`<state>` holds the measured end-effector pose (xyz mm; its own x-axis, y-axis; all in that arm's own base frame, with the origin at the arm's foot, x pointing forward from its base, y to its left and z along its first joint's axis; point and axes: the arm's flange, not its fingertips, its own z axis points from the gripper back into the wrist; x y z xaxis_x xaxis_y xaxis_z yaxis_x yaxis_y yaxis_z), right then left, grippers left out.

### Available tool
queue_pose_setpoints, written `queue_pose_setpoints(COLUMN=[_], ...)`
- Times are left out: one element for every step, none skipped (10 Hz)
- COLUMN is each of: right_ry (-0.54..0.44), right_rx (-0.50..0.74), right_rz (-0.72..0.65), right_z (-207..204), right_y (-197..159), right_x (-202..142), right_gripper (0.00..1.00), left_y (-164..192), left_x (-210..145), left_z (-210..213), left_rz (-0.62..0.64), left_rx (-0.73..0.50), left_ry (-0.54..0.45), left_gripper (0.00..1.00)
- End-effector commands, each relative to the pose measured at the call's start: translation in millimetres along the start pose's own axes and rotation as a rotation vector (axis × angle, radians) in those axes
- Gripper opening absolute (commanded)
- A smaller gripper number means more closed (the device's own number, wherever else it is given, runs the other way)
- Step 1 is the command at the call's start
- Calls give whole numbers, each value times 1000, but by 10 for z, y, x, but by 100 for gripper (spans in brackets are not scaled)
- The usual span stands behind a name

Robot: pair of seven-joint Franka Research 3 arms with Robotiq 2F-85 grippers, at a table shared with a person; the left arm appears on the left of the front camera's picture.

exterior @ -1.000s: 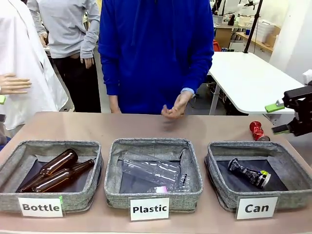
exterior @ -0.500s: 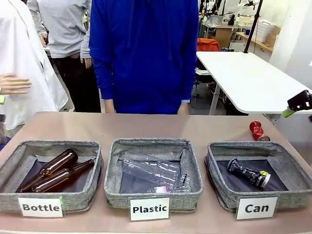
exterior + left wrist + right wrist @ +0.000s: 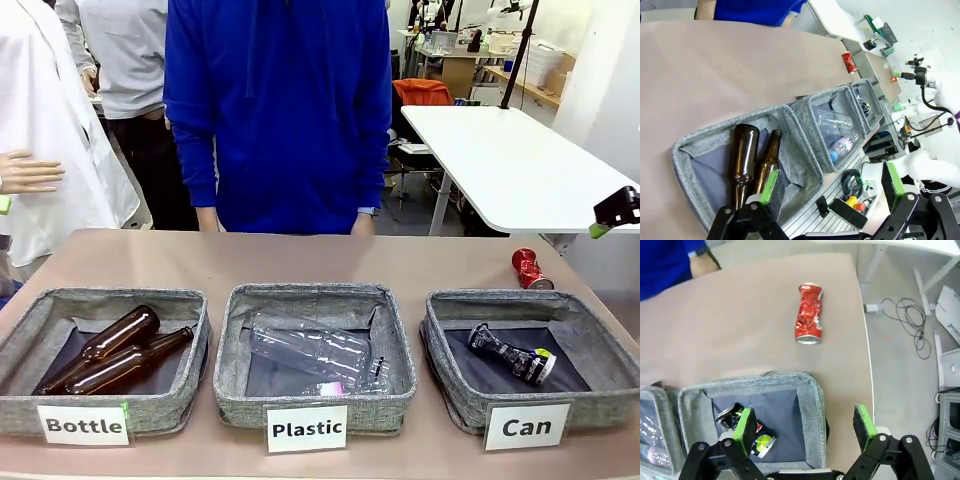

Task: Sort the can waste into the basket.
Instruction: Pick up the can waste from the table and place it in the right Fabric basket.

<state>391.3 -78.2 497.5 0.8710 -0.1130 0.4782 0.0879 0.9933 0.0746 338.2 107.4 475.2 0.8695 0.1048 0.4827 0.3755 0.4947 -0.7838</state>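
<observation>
Sorting cans, about halfway: one crushed can is lying in the basket, one is waiting outside it.
Black crushed can (image 3: 512, 355) is lying inside the grey Can basket (image 3: 436, 325) at the right end of the table (image 3: 300, 262). Red crushed can (image 3: 527, 268) is lying on its side on the table just behind that basket's far rim, not yet picked, so it looks like the one item left to move. Right claw (image 3: 805, 422) is hovering high over the Can basket with fingers spread apart, gripping nothing. Left claw (image 3: 831, 179) is hanging near the Bottle basket (image 3: 715, 145), also spread apart and empty. White cards are reading: Bottle card (image 3: 84, 425) "Bottle", Plastic card (image 3: 307, 429) "Plastic", Can card (image 3: 527, 427) "Can". Print on both cans is too small to read.
</observation>
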Motion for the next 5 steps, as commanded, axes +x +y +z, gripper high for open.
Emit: queue_pose_setpoints(right_ry=[19,51,102,135,158], right_rx=[-19,28,40,53,44], right_rz=[158,275,314,315,328], right_z=[-99,-230,-473,-763,-1005], right_y=[81,64,-21,-108,-177], right_x=[261,546,883,1066,1203], right_gripper=[100,100,100,100,100], left_y=[0,0,0,0,0], left_x=[-25,-25,-25,-25,-25], left_z=[14,14,14,14,14], left_rz=[-1,-1,-1,-1,-1], left_rx=[-1,-1,-1,-1,-1], left_ry=[3,3,3,3,3], left_gripper=[100,100,100,100,100])
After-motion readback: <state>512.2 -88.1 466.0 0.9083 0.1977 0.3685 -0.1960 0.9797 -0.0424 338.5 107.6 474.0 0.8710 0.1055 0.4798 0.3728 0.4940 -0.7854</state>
